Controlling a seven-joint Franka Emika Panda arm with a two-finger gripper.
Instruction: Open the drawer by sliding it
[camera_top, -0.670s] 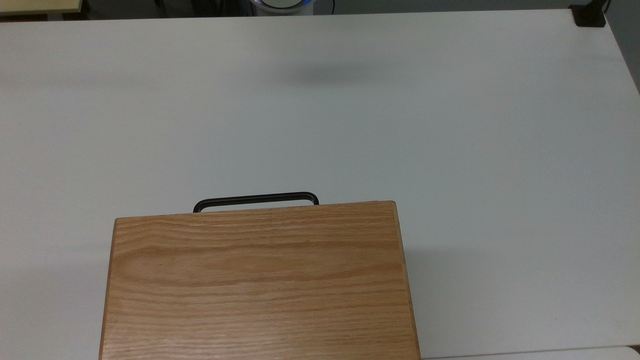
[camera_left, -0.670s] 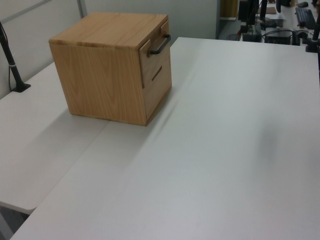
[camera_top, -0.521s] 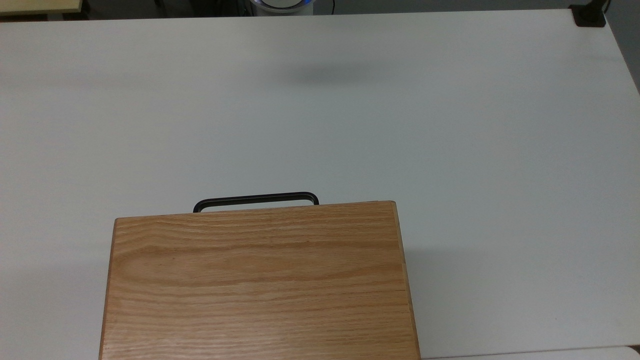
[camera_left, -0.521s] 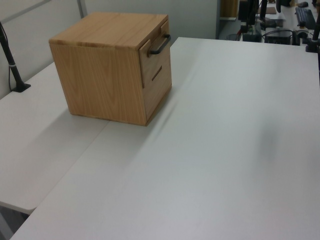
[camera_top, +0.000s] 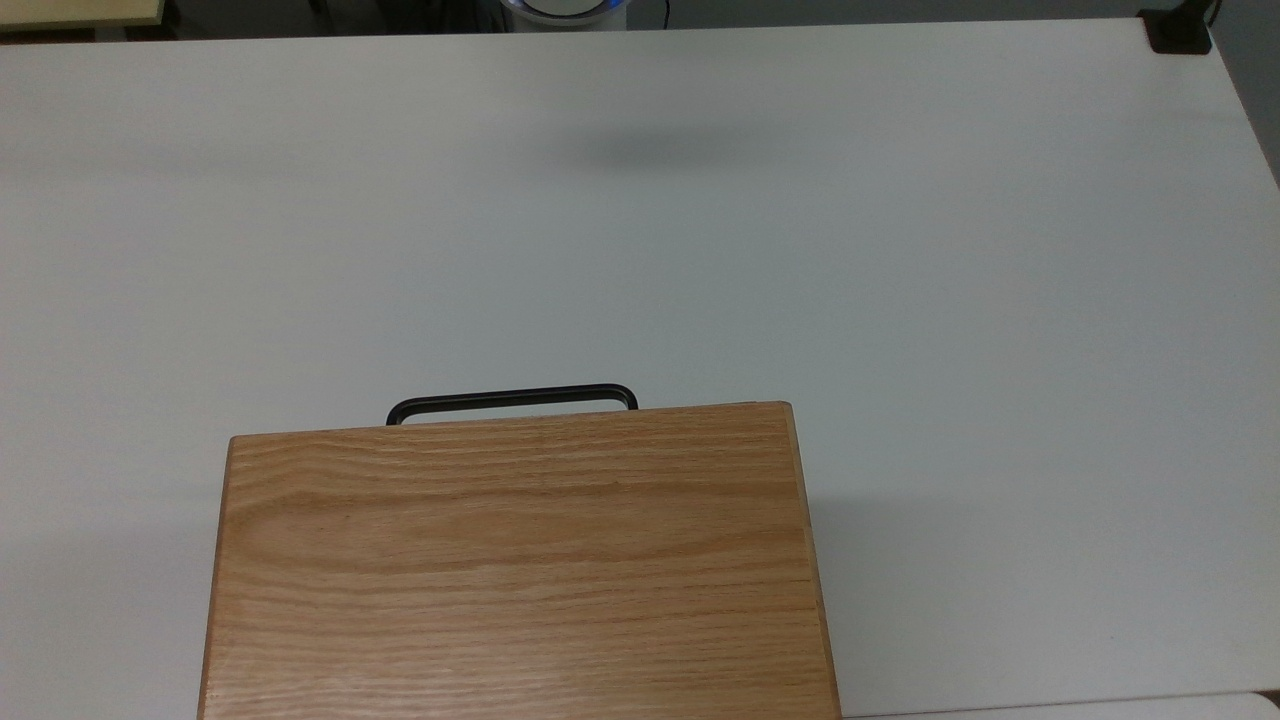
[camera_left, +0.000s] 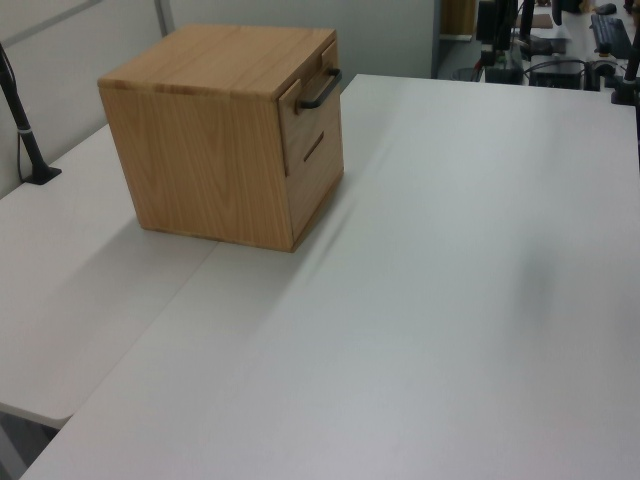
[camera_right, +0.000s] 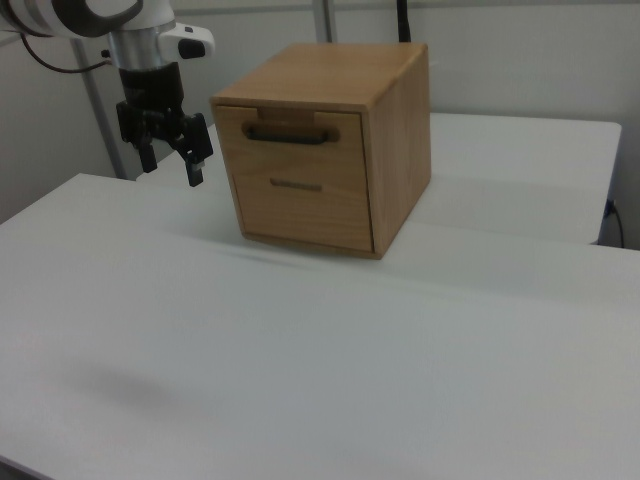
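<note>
Drawer front of light oak with a long black bar handle (camera_top: 512, 398): in the top view just the handle juts past the far edge of the wide oak-grain cabinet top (camera_top: 515, 560) on the white table (camera_top: 900, 250). In the left view the drawer (camera_left: 312, 115) looks shut, flush with the cabinet face. In the right view the black two-finger gripper (camera_right: 172, 160) hangs at the right view's left of the drawer (camera_right: 292, 138), apart from it, fingers seemingly spread and empty.

White table (camera_top: 900, 300), smooth and matte. Oak cabinet (camera_top: 515, 560) resting directly on it near the top view's lower edge; black clamp mount (camera_top: 1178, 35) at top view's upper-right corner.
</note>
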